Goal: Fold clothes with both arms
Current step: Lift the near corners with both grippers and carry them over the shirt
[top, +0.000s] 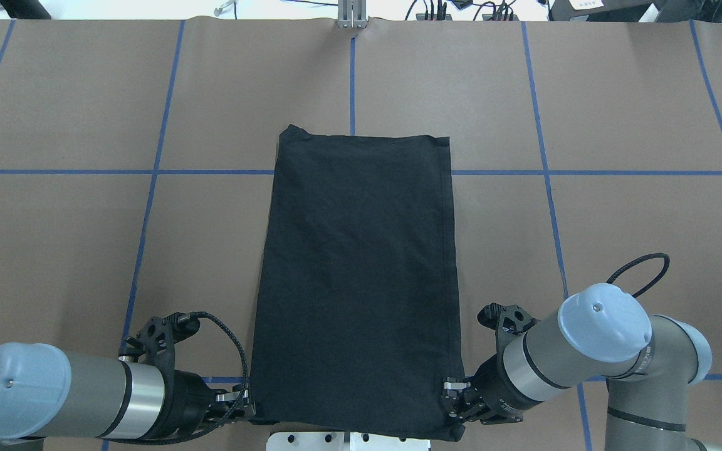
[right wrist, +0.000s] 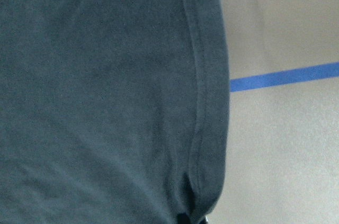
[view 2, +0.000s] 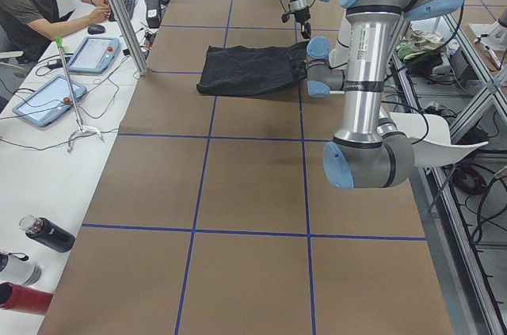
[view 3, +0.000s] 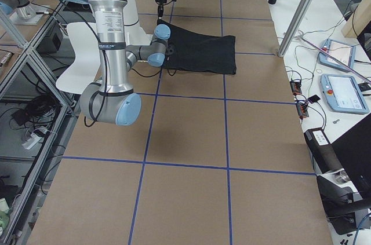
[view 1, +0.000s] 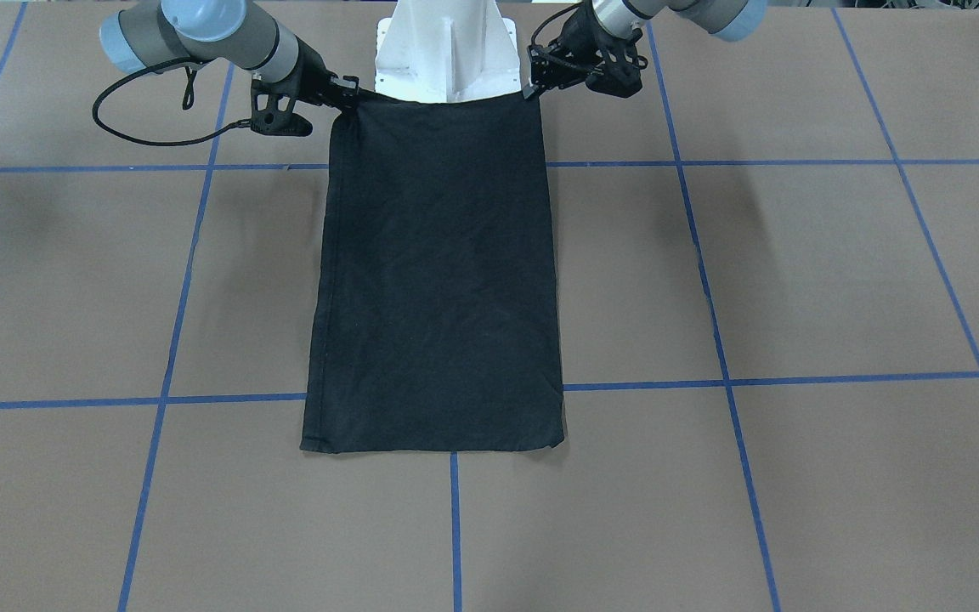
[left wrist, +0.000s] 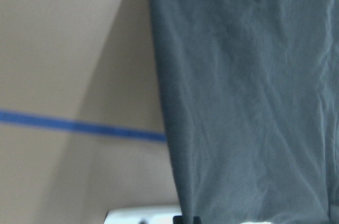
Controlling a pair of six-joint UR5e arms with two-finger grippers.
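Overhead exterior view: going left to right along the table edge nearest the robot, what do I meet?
The left hand pinching one corner → the black T-shirt → the right hand pinching the other corner.

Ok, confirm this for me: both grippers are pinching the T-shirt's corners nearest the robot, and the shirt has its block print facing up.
Not quite. The left gripper and the right gripper do pinch the corners of the T-shirt nearest the robot, but no print faces up. The overhead exterior view shows only plain black fabric on the upper side.
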